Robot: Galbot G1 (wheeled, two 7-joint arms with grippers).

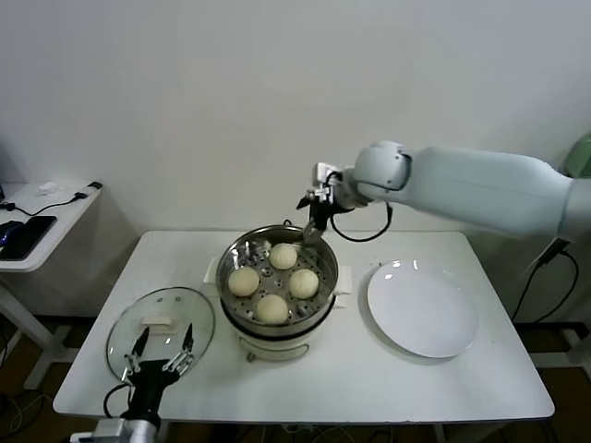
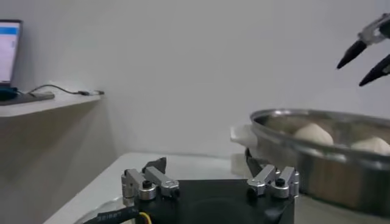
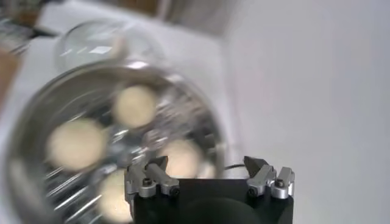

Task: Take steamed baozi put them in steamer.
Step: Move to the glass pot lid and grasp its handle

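Observation:
The steamer [image 1: 240,244] stands mid-table, a shiny steel pot on a white base. Several pale round baozi lie on its perforated tray, among them one at the far side [image 1: 283,256], one on the left [image 1: 244,281] and one nearest me [image 1: 272,308]. My right gripper [image 1: 314,221] hovers open and empty just above the pot's far rim. In the right wrist view that gripper [image 3: 207,163] looks down on the steamer [image 3: 27,122] with a baozi [image 3: 183,157] below its jaws. My left gripper [image 1: 162,355] hovers open by the table's front-left corner; from its wrist [image 2: 207,167] the steamer rim [image 2: 317,125] shows.
A glass lid [image 1: 160,328] lies flat at the front left, under the left gripper. An empty white plate [image 1: 423,309] sits right of the steamer. A side table [image 1: 37,221] with a phone stands to the far left. The wall is close behind.

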